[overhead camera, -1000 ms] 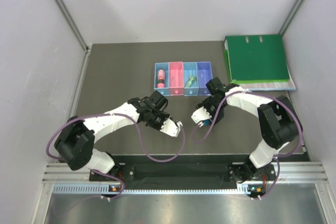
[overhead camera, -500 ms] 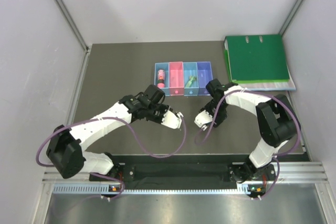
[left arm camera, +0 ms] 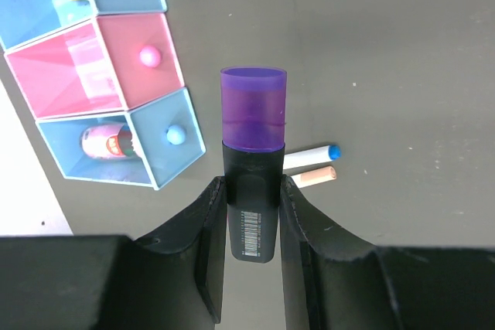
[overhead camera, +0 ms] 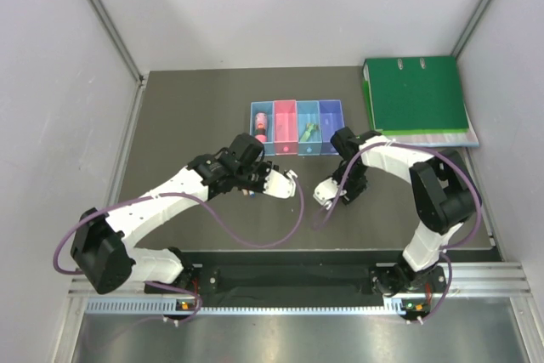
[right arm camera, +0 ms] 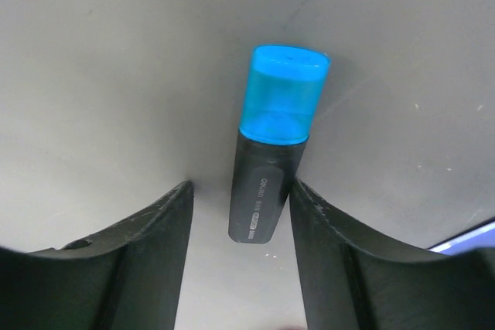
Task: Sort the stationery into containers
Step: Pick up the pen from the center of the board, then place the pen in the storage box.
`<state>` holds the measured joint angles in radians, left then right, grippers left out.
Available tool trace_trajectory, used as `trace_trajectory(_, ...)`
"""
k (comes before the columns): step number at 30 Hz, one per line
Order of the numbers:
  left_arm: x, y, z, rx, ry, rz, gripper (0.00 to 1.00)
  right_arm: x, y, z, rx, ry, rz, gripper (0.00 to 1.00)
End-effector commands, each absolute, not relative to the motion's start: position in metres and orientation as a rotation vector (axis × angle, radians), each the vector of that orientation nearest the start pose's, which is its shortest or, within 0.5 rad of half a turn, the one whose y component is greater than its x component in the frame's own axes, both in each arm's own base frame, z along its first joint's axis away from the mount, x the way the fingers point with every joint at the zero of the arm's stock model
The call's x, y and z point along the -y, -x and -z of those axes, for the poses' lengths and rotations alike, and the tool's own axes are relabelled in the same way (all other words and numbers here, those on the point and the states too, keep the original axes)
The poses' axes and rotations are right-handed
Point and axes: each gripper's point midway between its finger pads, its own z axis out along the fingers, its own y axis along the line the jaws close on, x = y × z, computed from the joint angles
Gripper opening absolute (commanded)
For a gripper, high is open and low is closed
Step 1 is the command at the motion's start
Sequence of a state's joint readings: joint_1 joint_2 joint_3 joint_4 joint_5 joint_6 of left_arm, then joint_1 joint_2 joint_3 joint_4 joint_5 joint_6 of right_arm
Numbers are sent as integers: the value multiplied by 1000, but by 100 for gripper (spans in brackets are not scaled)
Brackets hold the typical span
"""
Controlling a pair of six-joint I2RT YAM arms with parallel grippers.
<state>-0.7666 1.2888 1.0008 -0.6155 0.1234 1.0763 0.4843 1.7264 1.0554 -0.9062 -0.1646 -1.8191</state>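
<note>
- Since a second ago the left arm has swung in toward the bins (overhead camera: 297,129); the right jaws have narrowed around their marker.
- Left jaws are clamped on the black tail of the purple-capped marker (left arm camera: 251,152), holding it above the counter (left arm camera: 402,52), just beside the light blue bin (left arm camera: 166,152).
- Right jaws are part open either side of the blue-capped marker (right arm camera: 271,160), which lies on the counter; there's a gap on one side, so I'd say it's not gripped yet.
- That marker sits skewed, closer to one jaw; closing like this could twist it or shove it away.
- Most of the purple one sticks out past the jaws; it could pivot, or clip a bin wall and shift the row.
- Both arms are crowding the same patch near the bins, so a bump looks possible.
- A thin white pen (left arm camera: 309,156) and a peach one (left arm camera: 313,178) lie below the left jaws; a thick pink item (left arm camera: 104,141) is already binned; the green binder (overhead camera: 416,95) is well apart.
</note>
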Motion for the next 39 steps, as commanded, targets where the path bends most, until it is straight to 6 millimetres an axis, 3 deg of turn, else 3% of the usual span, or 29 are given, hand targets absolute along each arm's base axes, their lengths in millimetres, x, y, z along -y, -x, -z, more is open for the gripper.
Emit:
trace_trajectory(1,231,-272,-175,-1415,-1867,-41,0,-133,-257,13,-1363,2733,-298,46)
trace_trajectory(8,226,-289,-179,-1489,-1748,-90,0,-144,-266,12,-1507,2591,-251,16)
trace_trajectory(11,222,-301,-182,-1544,-1662,-134,0,-148,-270,6,-1565,2506,-229,12)
trace_trajectory(17,217,-319,-192,-1633,-1495,-183,0,-149,-270,-20,-1610,2377,-168,7)
trace_trajectory(26,225,-329,-210,-1752,-1334,-116,0,-150,-268,-90,-1727,2049,-99,0)
trace_trajectory(33,242,-349,-225,-1801,-1226,-53,0,-127,-253,-118,-1861,1811,-56,0)
trace_trajectory(35,246,-355,-220,-1832,-1199,-34,0,-117,-255,-128,-1906,1704,-25,0)
trace_trajectory(37,251,-365,-230,-1850,-1131,-7,0,-111,-260,-137,-1937,1616,8,0)
trace_trajectory(38,254,-369,-223,-1878,-1125,14,0,-107,-264,-146,-1959,1524,19,0)
trace_trajectory(39,254,-379,-232,-1883,-1079,30,0,-105,-268,-154,-1963,1474,30,0)
